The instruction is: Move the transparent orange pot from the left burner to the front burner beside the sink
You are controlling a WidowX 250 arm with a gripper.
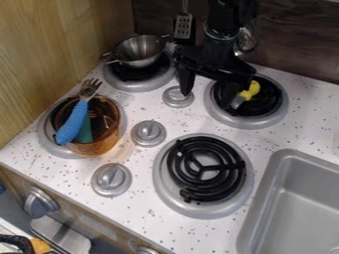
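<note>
My black gripper (209,90) hangs over the back of the stove top, its two fingers spread wide apart. One finger is above the area beside the back middle knob; the other is over the back right burner (279,107). Close to that right finger, a small object with a yellow part (251,90) and a greyish end lies on the burner's black coil. Nothing can be seen held between the fingers.
A metal bowl (139,51) sits on the back left burner. An amber pot (104,141) at the left holds a blue-handled fork (74,122). Knobs stand between burners; the front right coil (187,171) is bare. A grey sink (298,197) lies lower right.
</note>
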